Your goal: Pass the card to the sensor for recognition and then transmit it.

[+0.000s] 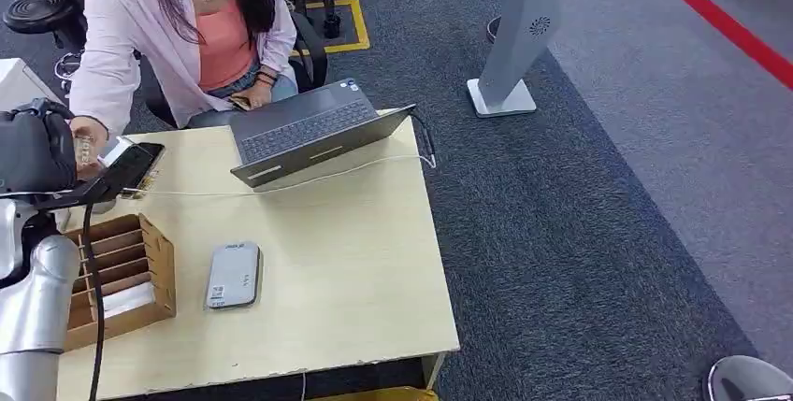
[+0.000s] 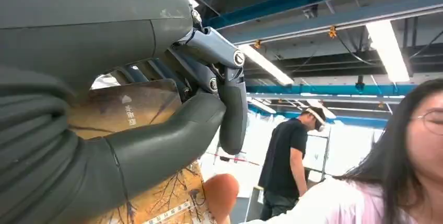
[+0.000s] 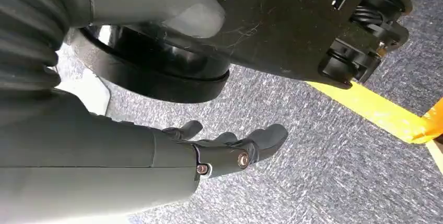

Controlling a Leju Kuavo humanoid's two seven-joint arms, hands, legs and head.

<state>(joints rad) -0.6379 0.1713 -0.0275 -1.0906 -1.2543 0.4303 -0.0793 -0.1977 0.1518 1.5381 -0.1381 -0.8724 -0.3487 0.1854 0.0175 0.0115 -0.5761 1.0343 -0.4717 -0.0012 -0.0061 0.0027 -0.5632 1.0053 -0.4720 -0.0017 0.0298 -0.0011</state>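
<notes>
Holding the card [image 2: 125, 112] between thumb and fingers, the left hand [image 1: 36, 150] is raised at the table's [image 1: 355, 270] far left corner, right beside a person's hand [image 1: 86, 132] reaching in from behind the desk. In the left wrist view the patterned card sits pinched under the thick thumb, and a fingertip of the person [image 2: 222, 195] appears to touch its lower edge — though whether they have a grip yet is hard to tell. Just beside sits a dark phone-like device on a stand [image 1: 131, 165], possibly the sensor. Below it lies a wooden slotted rack [image 1: 126, 275], then a grey flat device [image 1: 234, 275], then an open laptop [image 1: 304, 130] further right.

The step in hand looks like the handover. Doing it well likely means keeping the card steady and level, letting go only once the person's fingers clearly close on it — an early release could drop it.

The right hand [image 3: 230, 148] hangs over grey carpet, fingers loosely extended, holding nothing.
</notes>
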